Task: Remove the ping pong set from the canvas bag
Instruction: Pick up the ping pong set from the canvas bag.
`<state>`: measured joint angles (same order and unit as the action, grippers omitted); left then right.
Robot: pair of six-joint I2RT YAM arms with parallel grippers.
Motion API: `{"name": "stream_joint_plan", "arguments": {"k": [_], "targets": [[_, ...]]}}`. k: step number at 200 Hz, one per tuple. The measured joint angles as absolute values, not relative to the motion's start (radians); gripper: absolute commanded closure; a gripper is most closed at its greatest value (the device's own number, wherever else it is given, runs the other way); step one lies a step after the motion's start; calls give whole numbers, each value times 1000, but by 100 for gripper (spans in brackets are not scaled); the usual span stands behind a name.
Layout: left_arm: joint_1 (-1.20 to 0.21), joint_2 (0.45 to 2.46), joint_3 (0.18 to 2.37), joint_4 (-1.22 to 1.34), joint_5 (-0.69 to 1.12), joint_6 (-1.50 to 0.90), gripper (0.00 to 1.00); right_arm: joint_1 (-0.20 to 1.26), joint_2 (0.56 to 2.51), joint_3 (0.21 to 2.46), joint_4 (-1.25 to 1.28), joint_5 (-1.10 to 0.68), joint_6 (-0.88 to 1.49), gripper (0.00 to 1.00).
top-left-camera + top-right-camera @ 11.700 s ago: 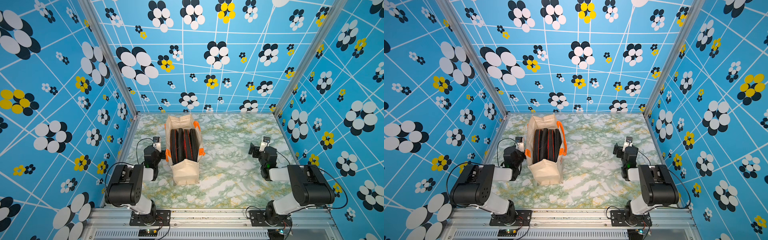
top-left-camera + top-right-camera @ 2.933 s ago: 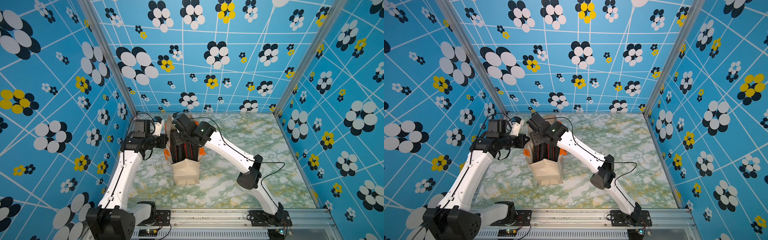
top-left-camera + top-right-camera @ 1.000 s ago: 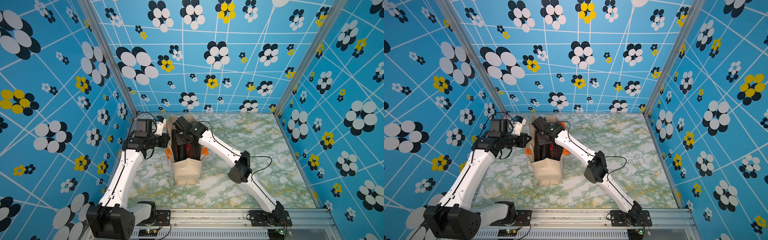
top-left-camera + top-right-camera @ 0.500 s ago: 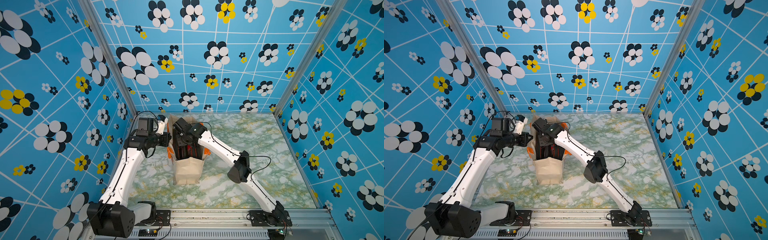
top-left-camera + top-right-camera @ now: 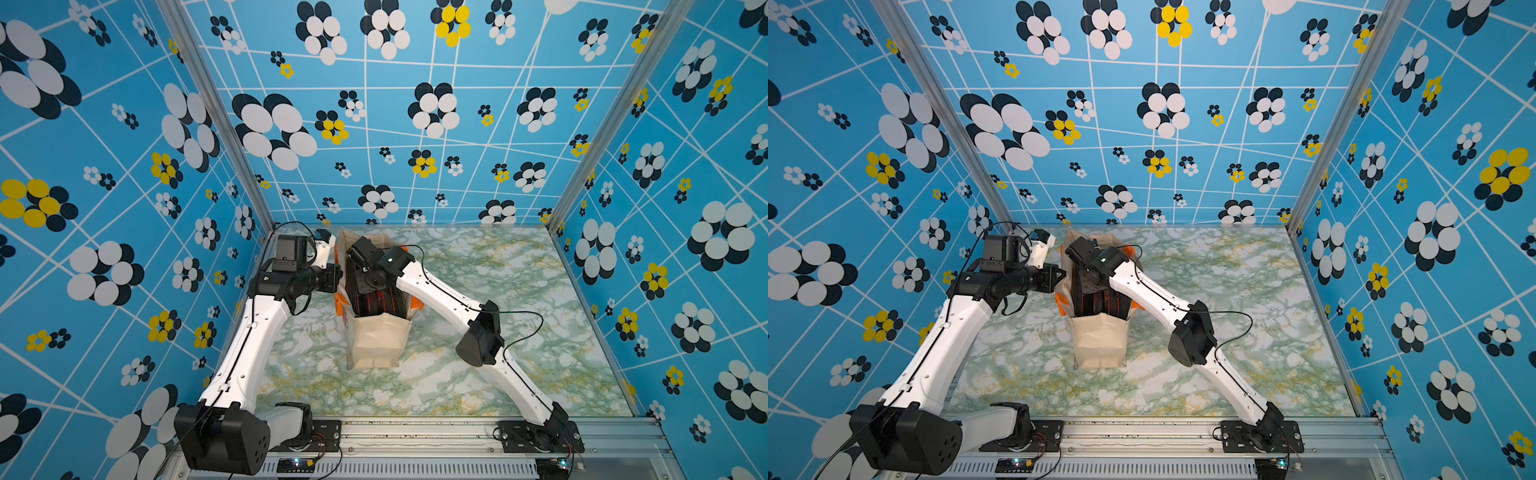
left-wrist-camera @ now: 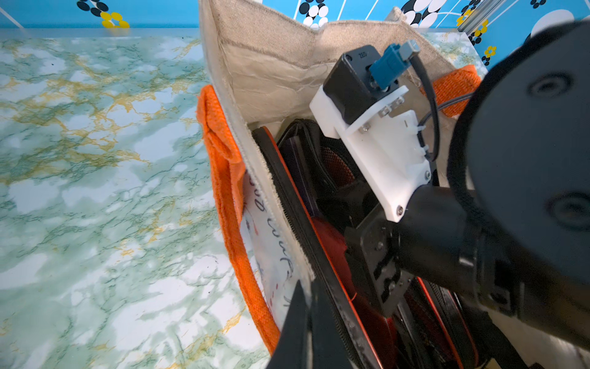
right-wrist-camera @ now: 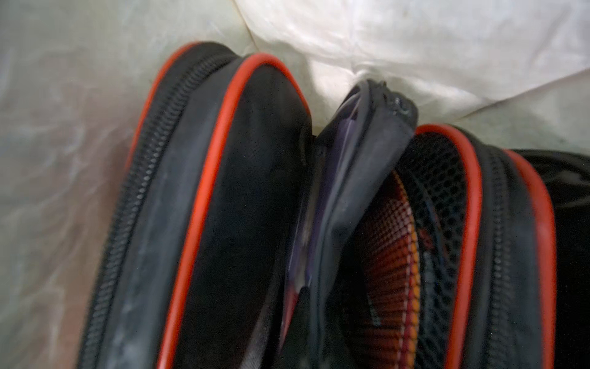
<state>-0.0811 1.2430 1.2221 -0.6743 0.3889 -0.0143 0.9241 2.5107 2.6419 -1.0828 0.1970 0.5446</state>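
Observation:
The canvas bag (image 5: 376,345) (image 5: 1098,343) stands upright on the left half of the table, cream with orange handles (image 6: 223,179). Inside it stands the ping pong set (image 5: 376,299) (image 7: 223,191) among other things: closed black zip cases with red piping, side by side, with a thin black pouch between them. My left gripper (image 6: 305,287) (image 5: 336,277) is shut on the bag's left rim. My right gripper (image 7: 309,319) reaches down into the bag from above and is shut on the thin black pouch. In both top views its fingertips are hidden in the bag.
The marbled table (image 5: 478,266) spreads to the right of the bag. My right arm's elbow (image 5: 478,345) hangs over it beside the bag. Blue patterned walls close three sides, and a metal rail (image 5: 415,432) runs along the front.
My right gripper has closed on the thin black pouch inside the bag. The left gripper has closed on the rim, and the bag's mouth has shifted slightly.

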Motion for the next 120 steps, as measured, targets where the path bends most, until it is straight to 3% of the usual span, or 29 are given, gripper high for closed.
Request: {"name": "stream_joint_plan", "arguments": {"k": [120], "targets": [[-87, 1254, 1236, -678, 381, -7, 100, 949, 2399, 2675, -1127, 255, 523, 100]]}}
